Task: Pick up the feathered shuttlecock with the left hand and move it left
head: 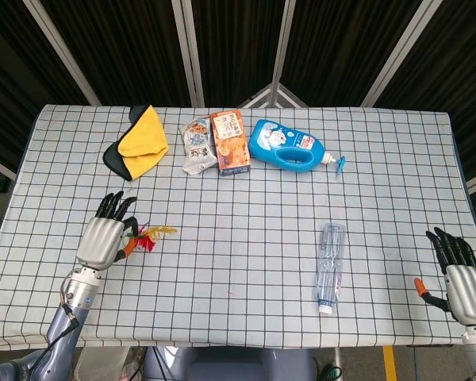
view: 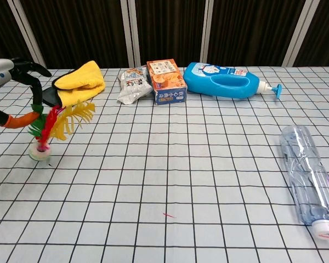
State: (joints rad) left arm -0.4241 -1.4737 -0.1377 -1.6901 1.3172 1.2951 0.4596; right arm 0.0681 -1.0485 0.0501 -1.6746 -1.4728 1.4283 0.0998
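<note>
Checkered counter [head: 246, 238]: left robot hand [head: 103, 238] is pinching the feathered shuttlecock [view: 52, 129] at the far left; right robot hand [head: 460, 274] is resting spread.

Bright even light, soft shadows, sharp

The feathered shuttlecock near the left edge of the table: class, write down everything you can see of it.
The feathered shuttlecock has red, green and yellow feathers fanning from a small round whitish base with a green band. It leans, feathers tilted up and to the right, base low at the checked tablecloth; whether the base touches cannot be told. The left hand is closed around its feathers. It sits in front of the yellow cloth, apart from it.
</note>
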